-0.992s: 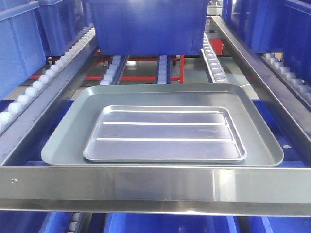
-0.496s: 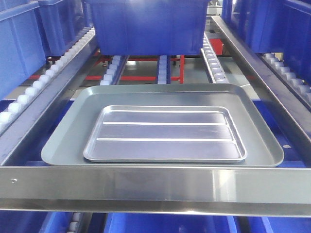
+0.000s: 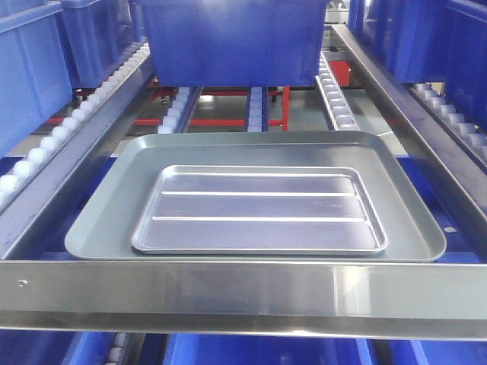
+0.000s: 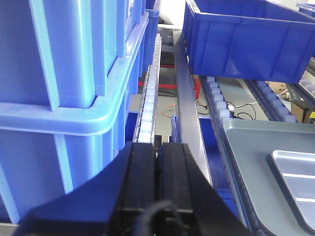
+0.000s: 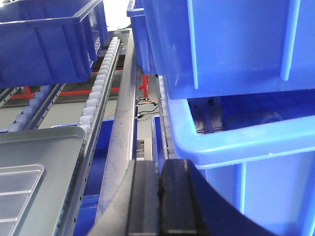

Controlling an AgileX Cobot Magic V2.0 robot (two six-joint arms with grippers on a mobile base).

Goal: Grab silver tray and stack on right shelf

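The silver tray (image 3: 259,209), shiny with two long ridges, lies flat inside a larger dull grey-green tray (image 3: 411,220) on the middle shelf, behind its brushed-steel front crossbar (image 3: 243,293). The front view shows neither gripper. In the left wrist view my left gripper (image 4: 157,145) is shut and empty, left of the rack beside a side rail, and a corner of the silver tray (image 4: 295,177) shows at the lower right. In the right wrist view my right gripper (image 5: 159,162) is shut and empty, right of the rack, with the silver tray (image 5: 15,191) at the lower left.
A blue bin (image 3: 228,38) stands on the rollers just behind the trays. More blue bins (image 3: 30,68) (image 3: 441,38) fill the neighbouring lanes on both sides. White roller rails (image 3: 99,91) and sloped steel side rails (image 3: 396,106) border the lane. A stacked blue bin (image 5: 236,98) is close to my right gripper.
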